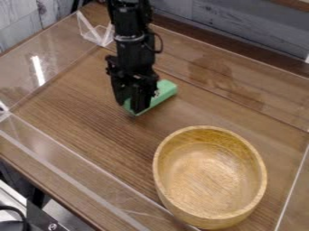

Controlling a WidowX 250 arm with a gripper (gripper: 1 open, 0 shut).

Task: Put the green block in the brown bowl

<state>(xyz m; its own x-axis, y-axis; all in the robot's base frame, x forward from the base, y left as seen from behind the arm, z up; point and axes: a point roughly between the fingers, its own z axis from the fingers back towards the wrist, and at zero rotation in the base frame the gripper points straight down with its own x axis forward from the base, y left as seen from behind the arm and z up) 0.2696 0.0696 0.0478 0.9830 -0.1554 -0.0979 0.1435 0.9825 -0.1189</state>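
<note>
The green block point(162, 91) lies at the middle of the wooden table point(72, 122). Only its right end and a sliver below the fingers show. My black gripper point(136, 101) points straight down over it, with its fingers closed on the block's two sides. I cannot tell whether the block still touches the table. The brown bowl point(161, 162), large and round with nothing in it, stands toward the front right, well apart from the gripper.
Clear plastic walls point(36, 68) ring the table, with a low clear edge along the front left. A grey plank wall point(241, 23) runs behind. Bare wood lies to the left of the gripper and behind the bowl.
</note>
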